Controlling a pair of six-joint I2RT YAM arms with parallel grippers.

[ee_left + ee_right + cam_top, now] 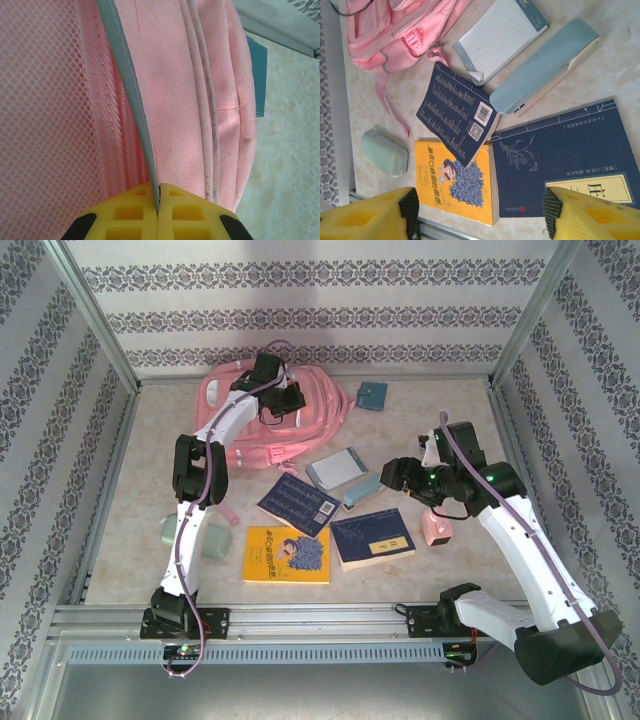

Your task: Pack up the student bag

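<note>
While pinching a grey edge strip of the student bag (318, 410), far edge of table (470, 440), with left gripper (158, 200) clamped shut | right gripper (480, 210) spread, empty, over three books (570, 150) | judged barely started: books, notebook (500, 35), pencil case (545, 65) outside bag

You can read one large Chinese character, 庄, on the cream label (600, 186) of the dark blue book (555, 155). On the back cover of the navy book (450, 110) you see a barcode (483, 113) and a QR code (475, 132); its printed lines are too small to read. The Chinese title on the yellow book (462, 192) is too blurred to read.
</note>
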